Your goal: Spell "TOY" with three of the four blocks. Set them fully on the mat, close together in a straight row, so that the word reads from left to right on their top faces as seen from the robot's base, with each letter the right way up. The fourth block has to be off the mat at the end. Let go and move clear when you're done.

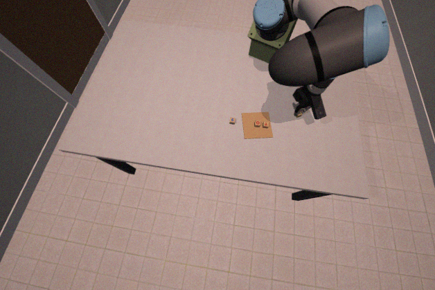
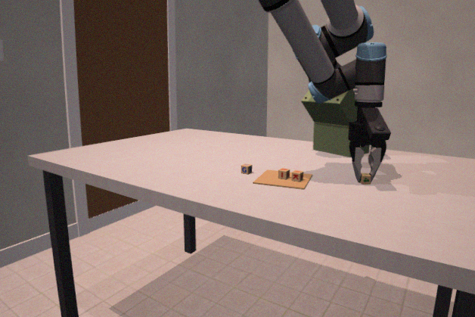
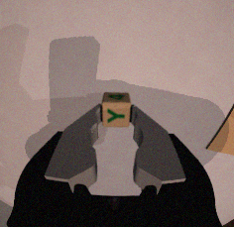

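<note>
The orange mat [image 1: 249, 132] [image 2: 265, 179] [image 3: 224, 141] carries two red-lettered blocks side by side. The O block [image 1: 258, 123] [image 2: 284, 174] is nearer the mat's middle. The other block [image 1: 266, 124] [image 2: 296, 176], its small top letter looking like a T, sits beside it toward the gripper. The Y block [image 1: 299, 115] [image 2: 365, 178] [image 3: 116, 115] is on the table off the mat, its green Y lying sideways in the wrist view. My gripper [image 1: 299, 113] [image 2: 365, 177] [image 3: 116, 106] is shut on it, a fingertip against each side. A blue-lettered block [image 1: 232, 120] [image 2: 246, 169] sits off the mat's other side.
The white table [image 1: 158, 104] [image 2: 172, 167] surrounds the mat. The green robot base stand [image 1: 262, 49] [image 2: 332, 138] stands behind the blocks, at the back of the table in the exterior view. The arm's shadow falls over the table near the gripper and reaches the mat's edge.
</note>
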You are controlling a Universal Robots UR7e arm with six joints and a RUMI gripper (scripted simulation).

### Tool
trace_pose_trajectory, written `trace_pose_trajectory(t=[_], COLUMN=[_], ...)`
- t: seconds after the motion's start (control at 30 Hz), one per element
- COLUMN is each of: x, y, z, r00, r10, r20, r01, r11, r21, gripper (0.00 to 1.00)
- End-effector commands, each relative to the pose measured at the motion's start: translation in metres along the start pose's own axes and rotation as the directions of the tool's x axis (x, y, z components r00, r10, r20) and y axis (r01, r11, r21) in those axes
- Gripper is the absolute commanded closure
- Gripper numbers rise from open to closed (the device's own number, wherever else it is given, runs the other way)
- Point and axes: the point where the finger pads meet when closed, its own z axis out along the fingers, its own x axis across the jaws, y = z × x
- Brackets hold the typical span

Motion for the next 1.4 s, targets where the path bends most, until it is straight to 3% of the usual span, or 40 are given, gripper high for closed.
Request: trace_pose_trajectory(t=[0.0, 0.6, 1.37], x=[0.0, 0.0, 0.0], y=[0.0, 0.0, 0.0], z=[0.0, -0.007, -0.067], r00=[1.0, 1.0, 1.0], r10=[0.0, 0.0, 0.0], r20=[0.0, 0.0, 0.0], r01=[0.0, 0.0, 0.0], r11=[1.0, 1.0, 1.0], r21=[0.001, 0.001, 0.001], gripper=[0.95, 0.95, 0.95])
